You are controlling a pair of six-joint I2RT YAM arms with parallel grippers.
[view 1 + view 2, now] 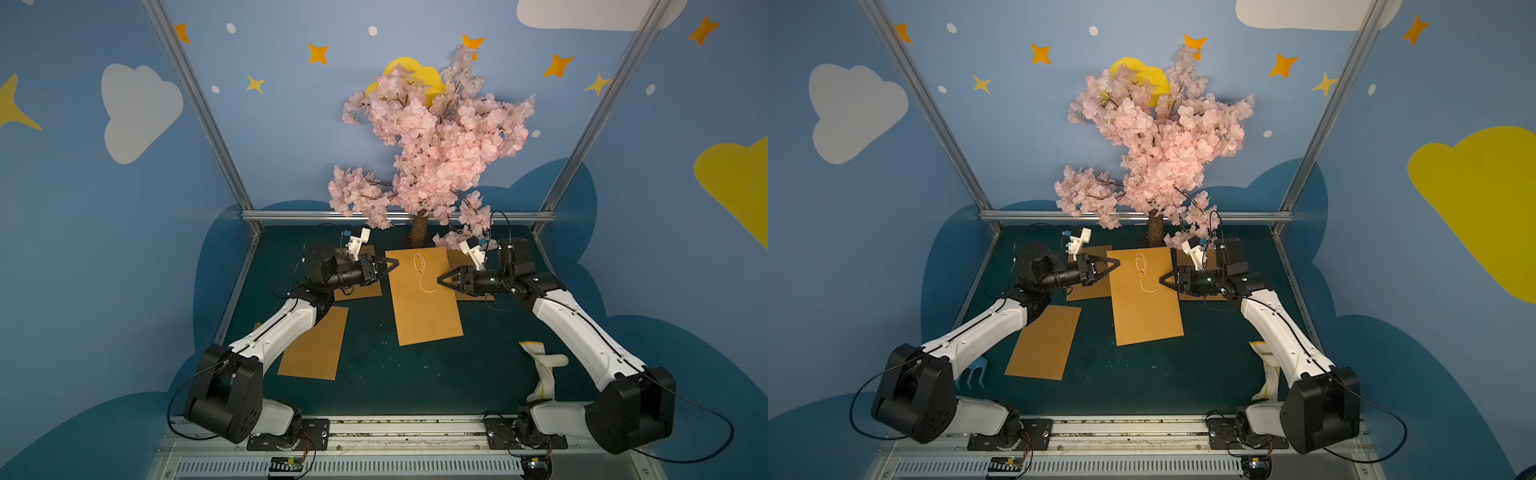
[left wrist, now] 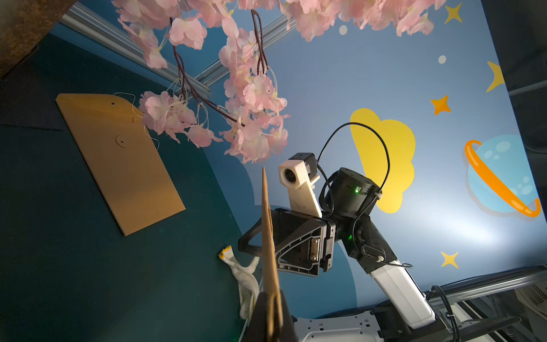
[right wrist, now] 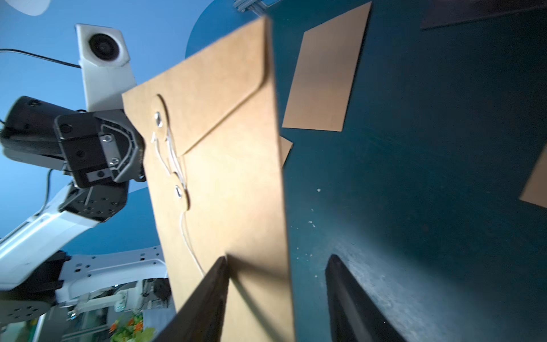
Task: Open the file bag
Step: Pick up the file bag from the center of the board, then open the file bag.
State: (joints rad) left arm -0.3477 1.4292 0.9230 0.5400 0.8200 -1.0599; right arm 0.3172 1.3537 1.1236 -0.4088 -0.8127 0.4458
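- Grip: left gripper [image 1: 395,263] pinched the file bag [image 1: 426,303] by one side edge, keeping it lifted over the middle of the mat [image 1: 374,395], presumably to steady it.
- Opposite edge sat between the spread jaws of the right gripper [image 1: 440,279], unclamped.
- The string [image 3: 173,154] was wound on both discs; flap shut.

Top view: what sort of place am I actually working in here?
Probably a staged robot demo or data-collection booth, not a real office: walls painted with clouds and stars, an aluminium frame at the corners, and an artificial blossom tree at the back of the dark green table.
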